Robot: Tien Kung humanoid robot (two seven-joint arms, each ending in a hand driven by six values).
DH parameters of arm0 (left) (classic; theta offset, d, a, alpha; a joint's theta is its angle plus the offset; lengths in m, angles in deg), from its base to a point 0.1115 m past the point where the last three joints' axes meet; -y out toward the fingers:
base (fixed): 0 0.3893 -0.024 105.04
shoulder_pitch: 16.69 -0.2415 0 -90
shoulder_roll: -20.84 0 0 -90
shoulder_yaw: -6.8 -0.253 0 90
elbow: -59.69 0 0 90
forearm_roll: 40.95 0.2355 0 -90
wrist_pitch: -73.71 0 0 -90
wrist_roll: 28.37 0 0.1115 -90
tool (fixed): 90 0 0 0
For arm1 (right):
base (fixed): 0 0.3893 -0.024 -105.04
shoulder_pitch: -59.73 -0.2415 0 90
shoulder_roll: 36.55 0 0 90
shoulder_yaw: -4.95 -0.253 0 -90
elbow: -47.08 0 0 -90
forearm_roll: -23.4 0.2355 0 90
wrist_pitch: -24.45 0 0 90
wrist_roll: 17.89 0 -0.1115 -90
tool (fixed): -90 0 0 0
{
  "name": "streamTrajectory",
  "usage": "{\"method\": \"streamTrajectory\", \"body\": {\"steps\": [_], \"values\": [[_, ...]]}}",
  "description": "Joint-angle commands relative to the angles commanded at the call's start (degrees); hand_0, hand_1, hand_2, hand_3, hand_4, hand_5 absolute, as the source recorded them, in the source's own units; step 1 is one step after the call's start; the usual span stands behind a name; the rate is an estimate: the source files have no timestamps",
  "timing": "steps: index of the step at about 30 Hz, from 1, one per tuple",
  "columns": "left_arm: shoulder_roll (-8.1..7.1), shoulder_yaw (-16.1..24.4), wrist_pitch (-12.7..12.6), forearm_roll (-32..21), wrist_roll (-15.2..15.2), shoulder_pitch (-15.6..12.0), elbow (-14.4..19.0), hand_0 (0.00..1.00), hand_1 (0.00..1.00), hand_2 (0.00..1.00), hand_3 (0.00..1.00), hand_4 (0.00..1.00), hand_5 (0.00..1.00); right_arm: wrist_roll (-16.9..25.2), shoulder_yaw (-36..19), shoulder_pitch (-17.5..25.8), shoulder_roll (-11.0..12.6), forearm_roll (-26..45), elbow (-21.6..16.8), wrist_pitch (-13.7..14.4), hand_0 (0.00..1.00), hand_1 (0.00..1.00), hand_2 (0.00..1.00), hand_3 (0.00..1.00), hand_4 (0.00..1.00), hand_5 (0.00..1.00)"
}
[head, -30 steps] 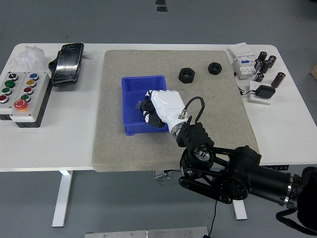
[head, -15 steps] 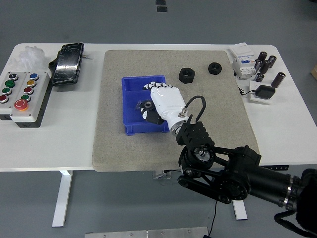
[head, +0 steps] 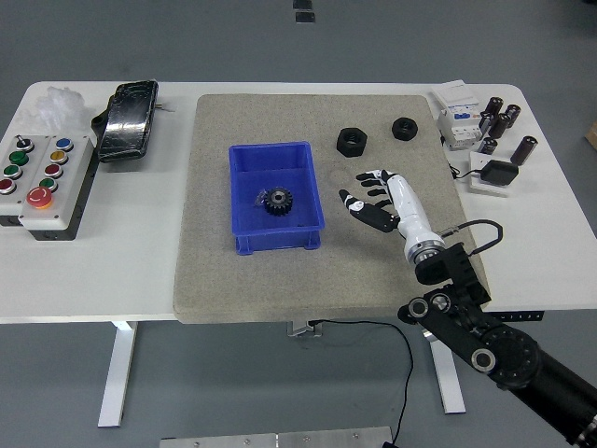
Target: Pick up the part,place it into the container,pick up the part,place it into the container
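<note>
Gear (head: 276,200) lies in the blue bin (head: 244,157). My right hand (head: 375,197) hovers empty, fingers spread, over the mat (head: 215,271). Next part, the larger black nut (head: 354,141), lies just beyond it, toward the far edge.

My right arm (head: 504,350): cut off by the lower right corner. Desk (head: 131,271): legs end inside the frame below. Box (head: 591,138) at right edge: only a sliver shows. Capacitors (head: 499,121): markings too small to read.
</note>
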State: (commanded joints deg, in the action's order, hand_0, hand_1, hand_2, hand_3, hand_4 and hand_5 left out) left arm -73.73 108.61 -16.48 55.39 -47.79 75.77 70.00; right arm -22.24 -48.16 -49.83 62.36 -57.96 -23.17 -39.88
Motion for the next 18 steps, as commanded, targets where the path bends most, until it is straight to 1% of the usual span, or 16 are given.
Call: {"method": "streamTrajectory", "body": {"steps": [1,2,4,6,9,12,14,16,18], "values": [[0.02,0.0,0.0,-0.1,0.1,0.0,0.0,0.669,0.68,0.679,0.78,0.776,0.406,2.1,-1.8,1.3,0.1,2.1,-1.1,-1.1,0.6,0.67,0.684,0.653,0.796,0.495],[0.06,-0.2,0.0,-0.2,0.2,0.0,0.0,0.669,0.679,0.679,0.78,0.776,0.401,4.0,-3.4,2.5,0.2,4.0,-2.2,-2.0,0.603,0.673,0.681,0.649,0.805,0.539],[0.16,-0.4,0.0,-0.5,0.4,0.0,0.0,0.669,0.679,0.679,0.78,0.776,0.401,8.8,-7.0,5.3,0.3,8.8,-4.7,-3.4,0.603,0.673,0.681,0.649,0.805,0.539],[0.28,-0.5,0.0,-0.6,0.5,0.0,0.0,0.669,0.679,0.679,0.78,0.776,0.401,12.9,-9.7,7.6,0.4,12.9,-6.4,-3.9,0.603,0.673,0.681,0.649,0.805,0.539],[0.46,-0.6,0.0,-0.4,0.5,-0.1,0.0,0.668,0.678,0.677,0.779,0.776,0.401,19.8,-12.3,9.4,0.3,19.8,-6.9,-4.0,0.603,0.665,0.676,0.642,0.801,0.549],[0.44,-0.7,0.1,0.1,0.5,-0.3,0.0,0.668,0.678,0.677,0.779,0.776,0.401,25.9,-12.7,9.6,0.0,26.3,-6.5,-2.9,0.603,0.665,0.676,0.642,0.801,0.549],[0.39,-0.7,0.2,0.4,0.5,-0.5,0.0,0.668,0.678,0.677,0.779,0.776,0.401,29.1,-13.0,9.5,0.0,29.8,-6.5,-1.3,0.603,0.665,0.676,0.642,0.801,0.549],[0.35,-0.8,0.2,0.5,0.5,-0.6,0.0,0.668,0.678,0.678,0.779,0.776,0.401,32.0,-13.3,9.4,0.0,32.9,-6.8,1.2,0.62,0.668,0.678,0.64,0.783,0.565],[0.32,-0.9,0.2,0.5,0.6,-0.8,0.0,0.668,0.678,0.678,0.779,0.776,0.401,33.5,-13.6,9.3,0.2,34.3,-7.5,4.2,0.62,0.668,0.678,0.64,0.783,0.565]]}}
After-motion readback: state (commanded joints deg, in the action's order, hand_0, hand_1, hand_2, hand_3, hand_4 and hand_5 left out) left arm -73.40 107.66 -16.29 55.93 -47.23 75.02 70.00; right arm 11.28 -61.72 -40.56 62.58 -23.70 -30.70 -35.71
